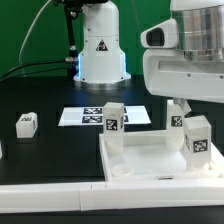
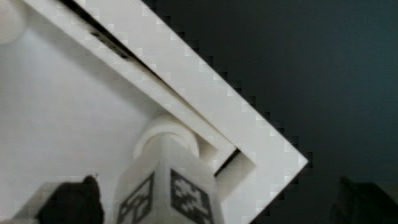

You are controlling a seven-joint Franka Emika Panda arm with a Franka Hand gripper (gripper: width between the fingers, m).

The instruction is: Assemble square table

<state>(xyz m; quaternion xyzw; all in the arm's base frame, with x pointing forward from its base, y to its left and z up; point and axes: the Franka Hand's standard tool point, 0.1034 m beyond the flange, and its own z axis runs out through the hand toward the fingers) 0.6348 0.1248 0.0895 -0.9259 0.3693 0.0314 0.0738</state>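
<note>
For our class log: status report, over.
Gripper open above plate corner. Corner leg upright at socket. Loose leg lying apart. No obstruction seen.

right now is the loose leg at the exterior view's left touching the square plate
Apart. The exterior view shows bare black table between the loose leg and the square plate.

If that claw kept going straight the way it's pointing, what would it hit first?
Most likely the tagged leg standing at the corner of the square plate: it sits between the fingers of the open gripper in the wrist view, though depth is unclear.
</note>
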